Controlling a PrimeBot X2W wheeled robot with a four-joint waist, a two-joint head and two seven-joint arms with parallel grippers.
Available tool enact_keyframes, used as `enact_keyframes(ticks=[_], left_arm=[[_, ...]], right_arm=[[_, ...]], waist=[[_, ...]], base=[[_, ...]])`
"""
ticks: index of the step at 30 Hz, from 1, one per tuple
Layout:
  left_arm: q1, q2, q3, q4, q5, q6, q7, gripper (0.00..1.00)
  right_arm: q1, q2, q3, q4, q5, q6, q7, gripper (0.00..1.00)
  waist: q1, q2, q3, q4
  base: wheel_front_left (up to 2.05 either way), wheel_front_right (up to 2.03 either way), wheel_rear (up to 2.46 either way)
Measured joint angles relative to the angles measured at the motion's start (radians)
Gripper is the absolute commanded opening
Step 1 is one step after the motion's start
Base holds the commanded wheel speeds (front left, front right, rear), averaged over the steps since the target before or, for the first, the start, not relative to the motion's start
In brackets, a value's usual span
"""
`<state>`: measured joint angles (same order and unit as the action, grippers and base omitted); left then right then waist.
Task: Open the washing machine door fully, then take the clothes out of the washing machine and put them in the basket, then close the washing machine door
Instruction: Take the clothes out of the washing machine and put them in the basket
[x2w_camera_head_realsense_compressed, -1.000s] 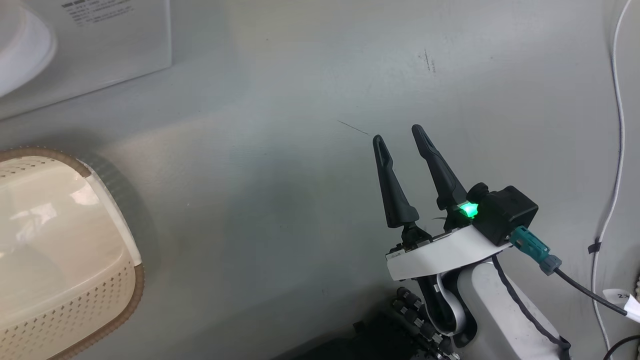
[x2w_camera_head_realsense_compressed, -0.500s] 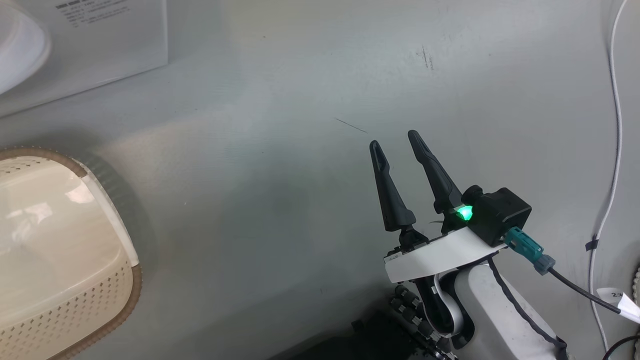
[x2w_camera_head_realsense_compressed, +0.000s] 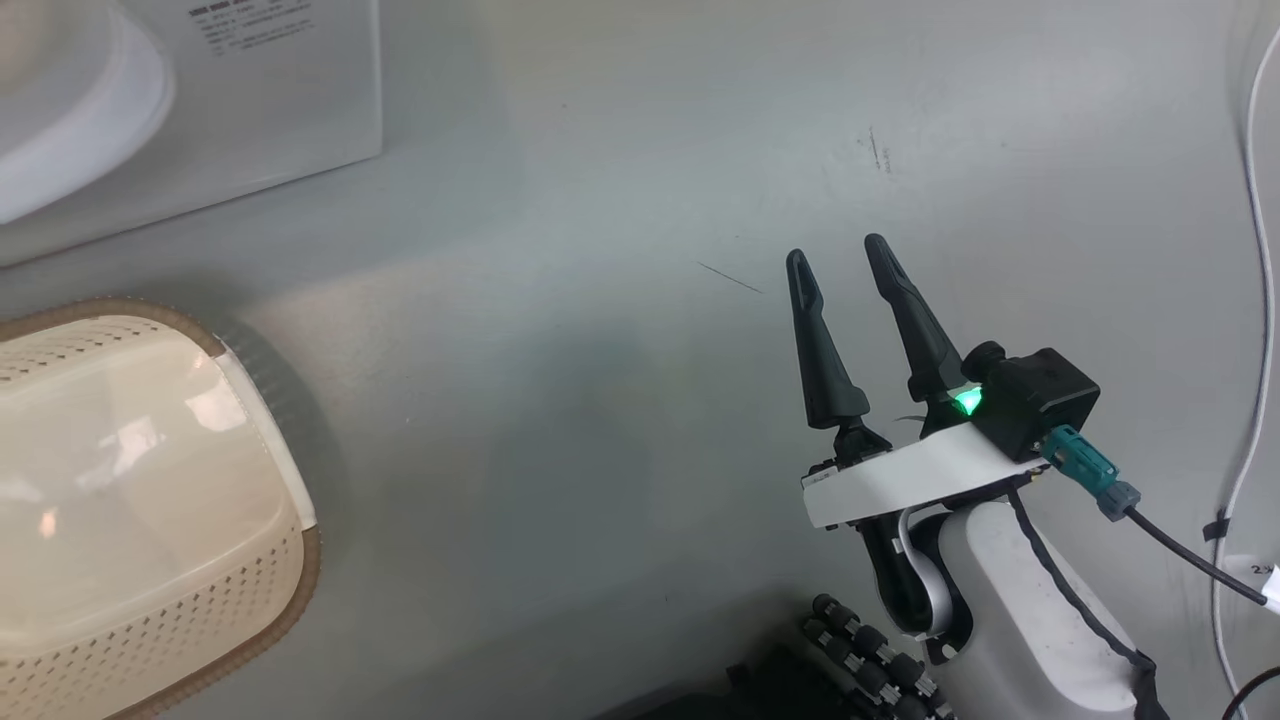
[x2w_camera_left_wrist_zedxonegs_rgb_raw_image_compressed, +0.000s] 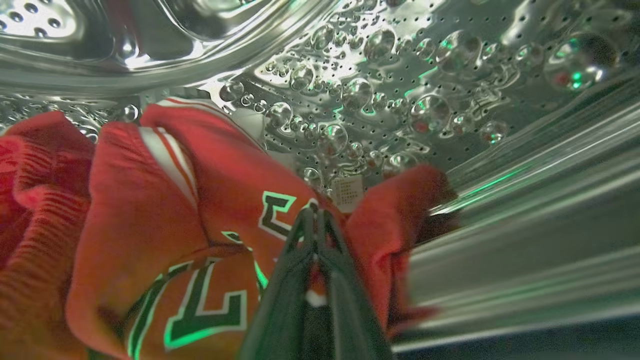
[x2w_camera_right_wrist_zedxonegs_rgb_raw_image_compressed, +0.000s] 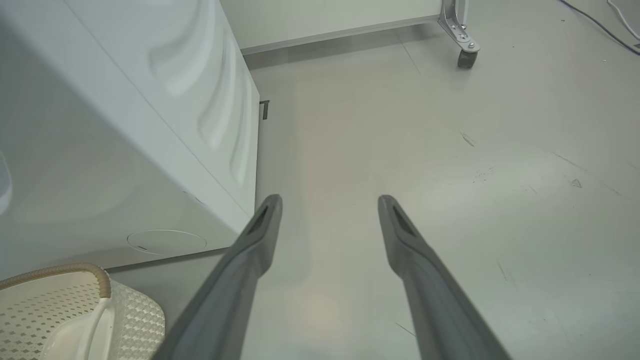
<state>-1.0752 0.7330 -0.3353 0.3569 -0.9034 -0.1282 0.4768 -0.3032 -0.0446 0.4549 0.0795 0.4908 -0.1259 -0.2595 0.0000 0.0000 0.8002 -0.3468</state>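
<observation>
**Operator:** Report the state of the left tool.

**Technician:** The left tool (x2w_camera_left_wrist_zedxonegs_rgb_raw_image_compressed: 314, 215) is inside the drum (x2w_camera_left_wrist_zedxonegs_rgb_raw_image_compressed: 400, 75) of the washing machine (x2w_camera_head_realsense_compressed: 270, 90). Its fingers are pressed together on a raised fold of the clothes (x2w_camera_left_wrist_zedxonegs_rgb_raw_image_compressed: 150, 210), and a sliver of fabric shows between them. A ridge is probably chosen because it gives thin fingers something to pinch.

**Operator:** Where are the clothes?

**Technician:** They lie bunched against the drum's lower wall and are not yet lifted out.

**Operator:** And the right tool?

**Technician:** The right tool (x2w_camera_head_realsense_compressed: 836, 252) hangs over the floor (x2w_camera_head_realsense_compressed: 600, 400) with its fingers spread wide, holding nothing. It is well apart from the machine, apparently parked clear of the opening.

**Operator:** Where is the basket?

**Technician:** The basket (x2w_camera_head_realsense_compressed: 150, 500) stands mouth up on the floor near the machine's front, which keeps the transfer short.

**Operator:** Any cautions?

**Technician:** Withdraw slowly. The thin fabric may slip from the pinch or drag at the drum's edge.
</observation>
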Motion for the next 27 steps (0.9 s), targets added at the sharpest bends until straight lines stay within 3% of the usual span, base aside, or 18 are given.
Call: enact_keyframes(ticks=[7, 27], left_arm=[[0.062, -0.083, -0.022, -0.001, -0.010, 0.000, -0.142, 0.00], [0.289, -0.230, -0.167, 0.053, -0.009, 0.000, -0.421, 0.00]], right_arm=[[-0.002, 0.000, -0.041, 0.036, -0.033, 0.000, 0.000, 1.00], [0.005, -0.002, -0.123, 0.123, -0.116, 0.000, 0.000, 1.00]], waist=[[0.0000, 0.0000, -0.047, 0.042], [0.0000, 0.0000, -0.223, 0.174]], base=[[0.00, 0.00, 0.00], [0.00, 0.00, 0.00]])
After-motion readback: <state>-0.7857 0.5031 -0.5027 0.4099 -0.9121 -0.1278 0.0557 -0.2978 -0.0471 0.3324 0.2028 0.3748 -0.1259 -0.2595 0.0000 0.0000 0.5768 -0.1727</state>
